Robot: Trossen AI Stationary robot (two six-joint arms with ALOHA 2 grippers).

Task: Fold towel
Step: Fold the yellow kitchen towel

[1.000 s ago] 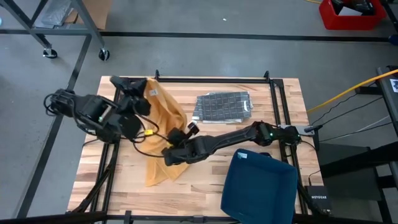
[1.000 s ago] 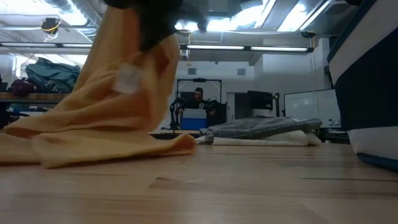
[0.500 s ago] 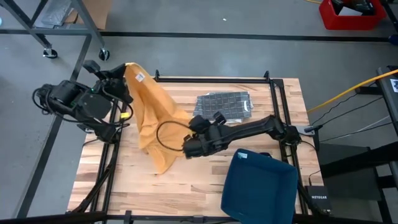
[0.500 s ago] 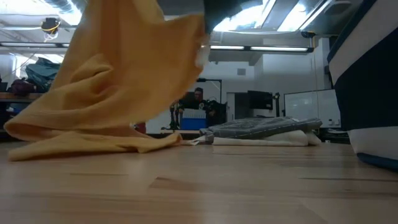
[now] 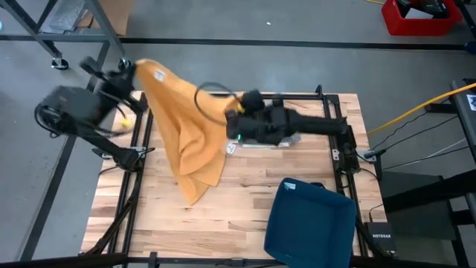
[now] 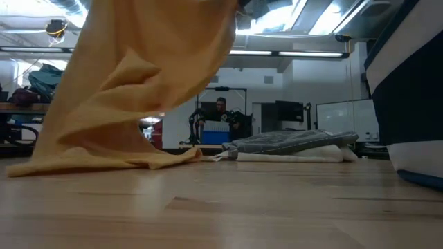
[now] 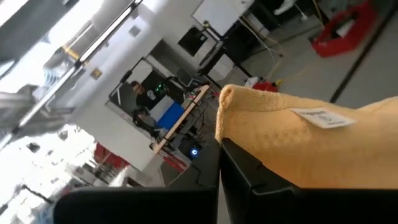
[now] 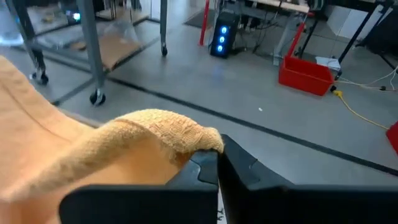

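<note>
Orange terry cloth is pinched in both sets of jaws: the left gripper (image 7: 219,144) is clenched on one corner of the towel (image 5: 182,134), the corner bearing a small white label (image 7: 323,116), and the right gripper (image 8: 217,155) is clamped on a second corner, whose hem folds over its fingers. Between the two grips the top edge of the towel is stretched in the air, the left jaws held out past the edge of the table (image 5: 245,216) and the right jaws above its far side. Below both grips the cloth hangs in loose folds, and in the low view its bottom edge drags on the wood. Just beyond the right jaws, partly hidden under that arm, lies a grey folded cloth (image 6: 291,144); nearer the front of the table, well apart from either grip, sits a dark blue bin (image 5: 309,222). I judge the step in hand to be the lift-and-spread that precedes any fold: the towel is held by two corners but is not yet flat. The next move seems to call for keeping both grips tight, drawing the top edge taut, and lowering the cloth so it lies smooth on the clear wood without bunching.
</note>
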